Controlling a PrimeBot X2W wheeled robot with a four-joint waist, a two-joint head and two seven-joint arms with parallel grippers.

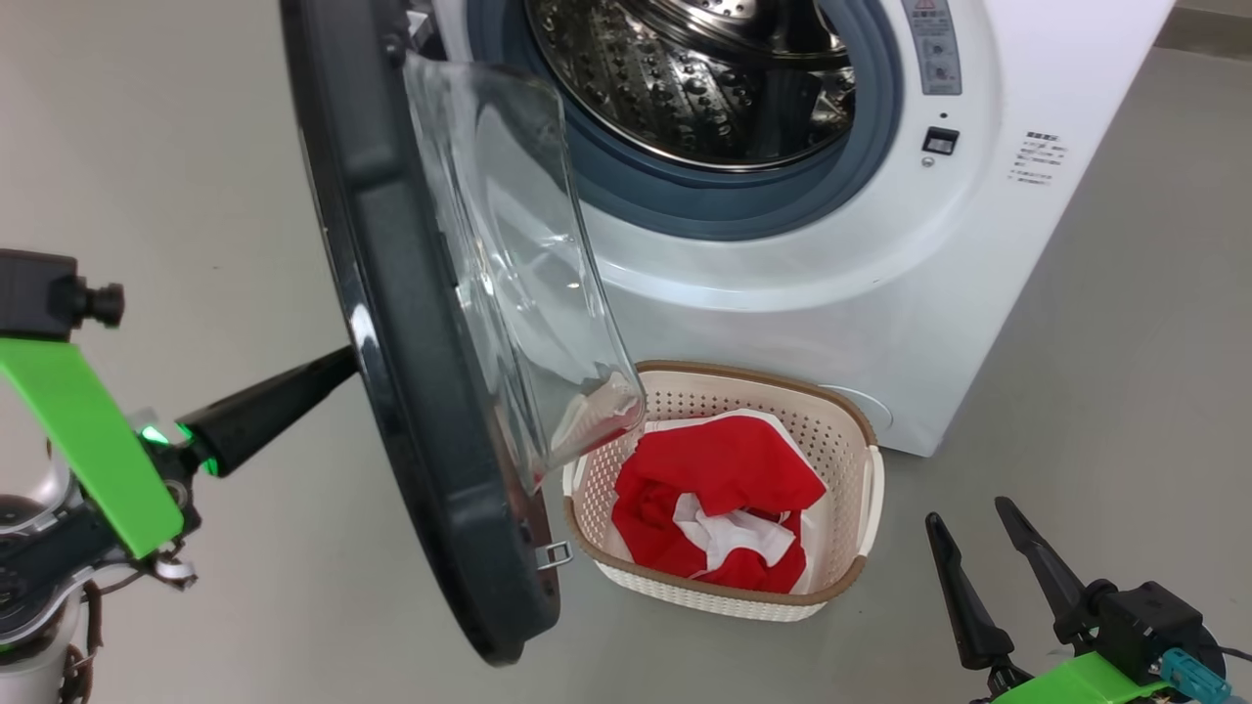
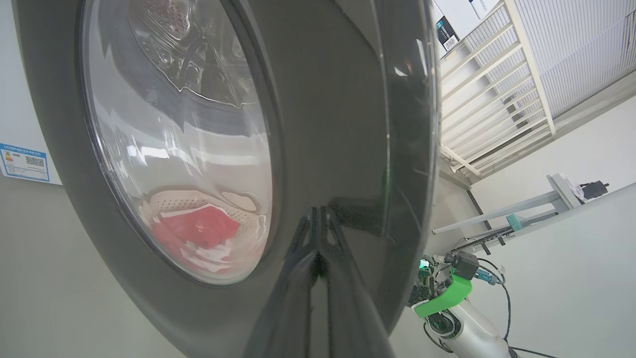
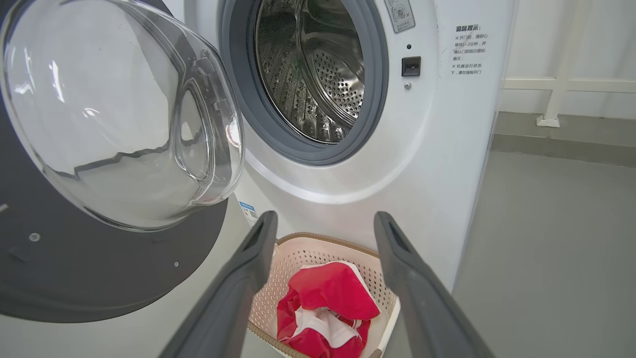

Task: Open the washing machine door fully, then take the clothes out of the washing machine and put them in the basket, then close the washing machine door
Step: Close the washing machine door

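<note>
Washing machine door [image 1: 411, 391] is swung wide out to the left of the washing machine [image 1: 831, 293], edge-on to the head camera, glass bowl bulging toward the opening. Down at the machine's foot sits the basket [image 1: 849, 435], on the floor [image 1: 1125, 342] and tight against the white front, with the clothes [image 1: 724, 479] heaped inside, red with white panels. From the left wrist we get the door's outer face, something the other two cameras don't offer: glossy black rim, the red heap showing through the glass, and a blue label [image 2: 24, 161] on the machine's front. The right wrist looks past the door's inner side into the steel drum [image 3: 318, 74] with its grey ring [image 3: 298, 149], and down onto the basket. The left gripper [image 1: 342, 364] has its fingers pressed together, holding nothing, tips touching the door's outer rim where they meet their own reflection. The right gripper [image 1: 968, 513] hangs low at the right, fingers spread wide and empty, apart from the basket. The count: one door, one machine, one basket, two grippers, and one red heap; whether that is a single garment or more, the folds make it hard to tell.
</note>
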